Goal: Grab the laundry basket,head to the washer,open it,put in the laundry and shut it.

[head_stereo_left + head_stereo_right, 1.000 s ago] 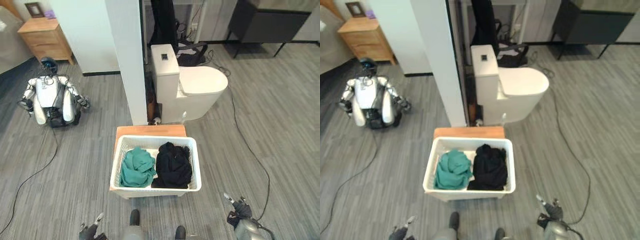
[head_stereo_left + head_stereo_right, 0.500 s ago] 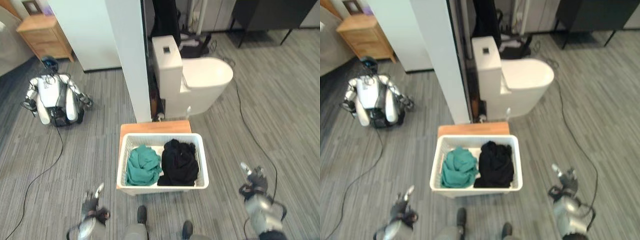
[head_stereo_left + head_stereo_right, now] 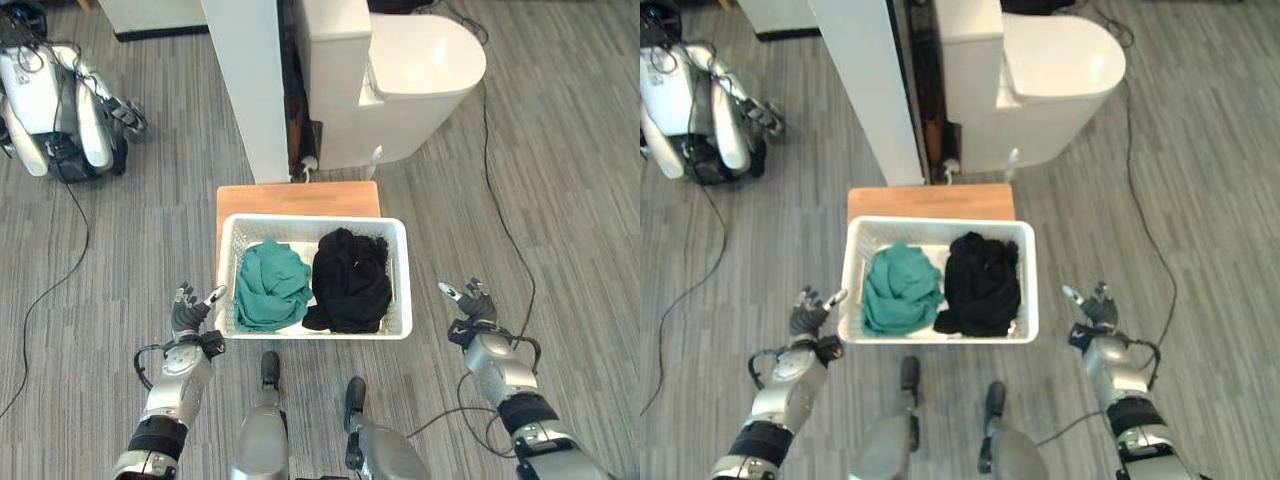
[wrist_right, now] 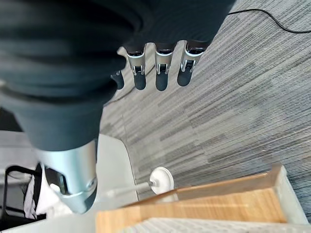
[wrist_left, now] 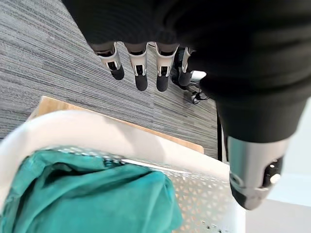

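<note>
- vs 0.5 s ago: camera has tilted down and closer, whole scene shifted; both arms now reach further up, hands flanking the basket instead of sitting at the bottom edge.
- Left eye view: white laundry basket (image 3: pixel 313 275) sits on a wooden board (image 3: pixel 297 198) on the grey floor, teal garment (image 3: pixel 270 286) in its left half, black garment (image 3: pixel 350 279) in its right half.
- Left hand (image 3: pixel 188 312) just beside the basket's near left corner, fingers spread, nothing gripped.
- Right hand (image 3: pixel 468 304) near the basket's right side but clear of it, fingers apart, empty.
- White toilet (image 3: pixel 398 77) beyond the board, white pillar (image 3: pixel 247 85) to its left, second humanoid robot (image 3: pixel 55 104) slumped on the floor far left.
- Right eye view: same layout; left hand close to the basket's left wall, can't tell if touching; right hand apart from the rim.
- Left wrist view: fingers (image 5: pixel 141 73) straight, thumb (image 5: pixel 252 174) apart, basket rim and teal garment past them, no contact visible.
- Right wrist view: fingers (image 4: pixel 161 72) straight over bare floor, thumb (image 4: pixel 68 167) apart, wooden board edge and the basket's rim past it.
</note>
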Robot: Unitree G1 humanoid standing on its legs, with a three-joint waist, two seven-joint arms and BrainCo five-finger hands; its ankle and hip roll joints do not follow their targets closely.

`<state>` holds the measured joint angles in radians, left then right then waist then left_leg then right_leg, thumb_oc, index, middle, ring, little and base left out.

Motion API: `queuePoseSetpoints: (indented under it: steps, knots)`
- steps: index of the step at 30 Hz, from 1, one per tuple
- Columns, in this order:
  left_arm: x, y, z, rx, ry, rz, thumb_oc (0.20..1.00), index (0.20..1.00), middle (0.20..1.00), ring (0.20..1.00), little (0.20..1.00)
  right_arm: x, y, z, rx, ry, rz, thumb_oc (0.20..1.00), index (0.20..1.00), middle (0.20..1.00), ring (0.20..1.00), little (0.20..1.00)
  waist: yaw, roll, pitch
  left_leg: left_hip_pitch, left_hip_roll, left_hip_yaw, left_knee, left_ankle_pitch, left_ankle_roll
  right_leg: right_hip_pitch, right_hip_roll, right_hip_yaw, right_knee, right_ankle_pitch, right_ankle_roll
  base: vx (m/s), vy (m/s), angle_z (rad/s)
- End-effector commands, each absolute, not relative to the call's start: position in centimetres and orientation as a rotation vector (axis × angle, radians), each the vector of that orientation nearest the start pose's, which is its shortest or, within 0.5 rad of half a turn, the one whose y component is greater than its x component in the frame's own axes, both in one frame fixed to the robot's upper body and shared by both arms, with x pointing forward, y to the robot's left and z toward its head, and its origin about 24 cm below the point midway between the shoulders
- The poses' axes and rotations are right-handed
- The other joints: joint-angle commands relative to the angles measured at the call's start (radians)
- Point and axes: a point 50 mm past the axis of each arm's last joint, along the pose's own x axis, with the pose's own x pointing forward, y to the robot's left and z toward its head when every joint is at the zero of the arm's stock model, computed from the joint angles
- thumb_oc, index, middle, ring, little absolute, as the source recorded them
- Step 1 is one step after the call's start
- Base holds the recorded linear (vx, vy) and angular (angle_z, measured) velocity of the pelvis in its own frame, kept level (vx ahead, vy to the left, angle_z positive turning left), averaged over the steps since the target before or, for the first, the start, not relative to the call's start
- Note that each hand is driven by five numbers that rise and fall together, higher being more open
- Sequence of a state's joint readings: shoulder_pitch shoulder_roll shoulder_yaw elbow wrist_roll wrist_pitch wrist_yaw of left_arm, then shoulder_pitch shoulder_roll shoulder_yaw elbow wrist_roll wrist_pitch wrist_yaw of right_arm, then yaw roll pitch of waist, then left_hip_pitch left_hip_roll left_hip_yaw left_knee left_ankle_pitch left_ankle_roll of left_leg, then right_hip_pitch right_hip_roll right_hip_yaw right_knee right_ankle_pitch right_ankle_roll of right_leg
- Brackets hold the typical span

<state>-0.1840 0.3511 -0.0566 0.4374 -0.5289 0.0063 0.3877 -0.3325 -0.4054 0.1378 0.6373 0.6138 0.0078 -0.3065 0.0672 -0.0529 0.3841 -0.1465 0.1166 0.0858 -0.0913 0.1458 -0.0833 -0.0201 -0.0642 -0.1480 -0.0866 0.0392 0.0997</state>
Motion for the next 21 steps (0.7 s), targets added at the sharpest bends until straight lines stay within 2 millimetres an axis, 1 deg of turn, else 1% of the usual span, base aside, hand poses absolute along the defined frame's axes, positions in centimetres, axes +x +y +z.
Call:
queuePoseSetpoints:
  steps: [1,4,5,6,9,10,11,12,13,15,16,17,18,19,21]
  knots:
    - [29.2,24.2,1.9,-0.012,0.217,0.43,1.0,1.0,1.0,1.0,1.0,31.5,-25.1,3.3,0.067,0.22,-0.355,1.0,1.0,1.0,1.0,1.0,0.01,-0.003,-0.008,0.024,0.059,-0.019,0.013,-0.047,-0.027,-0.089,-0.073,-0.096,0.057,0.016,0.032,-0.04,0.006,0.02]
    - [30.2,23.7,2.8,-0.011,0.189,0.388,1.0,1.0,1.0,1.0,1.0,32.2,-24.7,4.0,0.044,0.206,-0.333,1.0,1.0,1.0,1.0,1.0,0.008,0.0,0.004,0.019,0.058,-0.019,0.013,-0.044,-0.028,-0.096,-0.074,-0.096,0.057,0.021,0.033,-0.01,0.003,0.0]
    - [30.2,23.7,2.8,-0.011,0.189,0.388,1.0,1.0,1.0,1.0,1.0,32.2,-24.7,4.0,0.044,0.206,-0.333,1.0,1.0,1.0,1.0,1.0,0.008,0.0,0.004,0.019,0.058,-0.019,0.013,-0.044,-0.028,-0.096,-0.074,-0.096,0.057,0.021,0.033,-0.03,0.019,0.0]
    - [30.6,23.5,3.4,-0.018,0.169,0.366,1.0,1.0,1.0,1.0,1.0,32.5,-24.7,4.2,0.037,0.206,-0.33,1.0,1.0,1.0,1.0,1.0,0.006,0.004,0.008,0.017,0.056,-0.018,0.011,-0.042,-0.028,-0.101,-0.075,-0.095,0.056,0.025,0.034,-0.03,0.021,0.0]
    - [31.3,23.8,4.6,0.019,0.141,0.341,1.0,1.0,1.0,1.0,1.0,32.9,-24.7,4.7,0.013,0.201,-0.314,1.0,1.0,1.0,1.0,1.0,0.002,0.009,0.012,0.015,0.054,-0.016,0.008,-0.041,-0.028,-0.104,-0.077,-0.095,0.052,0.031,0.036,-0.02,0.018,0.0]
    - [32.0,24.0,5.6,0.072,0.117,0.311,1.0,1.0,1.0,1.0,1.0,33.2,-24.9,5.3,-0.007,0.189,-0.308,1.0,1.0,1.0,1.0,1.0,-0.003,0.01,0.012,0.014,0.052,-0.013,0.006,-0.042,-0.029,-0.108,-0.079,-0.094,0.05,0.035,0.039,0.0,0.0,0.0]
    - [32.0,24.0,5.7,0.072,0.116,0.311,1.0,1.0,1.0,1.0,1.0,33.3,-24.9,5.3,-0.006,0.188,-0.308,1.0,1.0,1.0,1.0,1.0,-0.003,0.01,0.013,0.014,0.052,-0.013,0.006,-0.042,-0.029,-0.109,-0.079,-0.094,0.05,0.035,0.039,-0.05,0.035,0.01]
    - [32.8,24.8,7.2,0.184,0.092,0.275,1.0,1.0,1.0,1.0,1.0,33.7,-25.5,6.4,-0.034,0.166,-0.301,1.0,1.0,1.0,1.0,1.0,-0.006,0.012,0.017,0.011,0.05,-0.011,0.005,-0.042,-0.029,-0.115,-0.081,-0.09,0.049,0.041,0.043,-0.04,0.026,0.0]
    - [33.1,25.1,7.7,0.23,0.089,0.257,1.0,1.0,1.0,1.0,1.0,33.8,-25.6,6.8,-0.045,0.157,-0.292,1.0,1.0,1.0,1.0,1.0,-0.008,0.013,0.017,0.012,0.05,-0.01,0.005,-0.042,-0.029,-0.117,-0.082,-0.088,0.049,0.042,0.045,-0.04,0.033,-0.01]
    - [33.4,25.6,8.3,0.313,0.098,0.222,1.0,1.0,1.0,1.0,1.0,34.0,-26.0,7.4,-0.062,0.15,-0.28,1.0,1.0,1.0,1.0,1.0,-0.01,0.015,0.019,0.015,0.049,-0.007,0.004,-0.042,-0.029,-0.119,-0.082,-0.086,0.05,0.044,0.049,-0.02,0.014,-0.01]
    - [33.5,26.2,8.4,0.388,0.124,0.188,1.0,1.0,1.0,1.0,1.0,34.3,-26.3,8.1,-0.082,0.149,-0.264,1.0,1.0,1.0,1.0,1.0,-0.01,0.017,0.021,0.017,0.05,-0.005,0.004,-0.042,-0.029,-0.12,-0.084,-0.087,0.051,0.046,0.051,0.0,0.0,0.0]
    - [33.5,26.2,8.4,0.388,0.124,0.188,1.0,1.0,1.0,1.0,1.0,34.3,-26.4,8.1,-0.082,0.148,-0.264,1.0,1.0,1.0,1.0,1.0,-0.01,0.017,0.021,0.017,0.05,-0.005,0.004,-0.042,-0.029,-0.12,-0.084,-0.087,0.051,0.046,0.051,0.0,0.0,0.0]
    - [33.6,26.7,8.4,0.434,0.143,0.19,1.0,1.0,1.0,1.0,1.0,34.6,-26.4,8.4,-0.09,0.149,-0.251,1.0,1.0,1.0,1.0,1.0,-0.008,0.018,0.023,0.018,0.05,-0.003,0.004,-0.043,-0.029,-0.121,-0.084,-0.085,0.051,0.047,0.052,0.0,0.0,0.0]
    - [33.9,27.1,8.8,0.47,0.146,0.211,1.0,1.0,1.0,1.0,1.0,34.8,-26.2,8.9,-0.089,0.141,-0.237,1.0,1.0,1.0,1.0,1.0,-0.009,0.018,0.024,0.02,0.05,0.0,0.004,-0.044,-0.03,-0.123,-0.084,-0.084,0.051,0.048,0.053,0.0,0.0,0.0]
    - [34.7,27.5,9.6,0.49,0.143,0.253,1.0,1.0,1.0,1.0,1.0,35.2,-25.9,9.3,-0.086,0.129,-0.22,1.0,1.0,1.0,1.0,1.0,-0.012,0.016,0.03,0.02,0.051,0.001,0.004,-0.042,-0.03,-0.125,-0.084,-0.084,0.053,0.049,0.053,0.0,0.0,0.0]
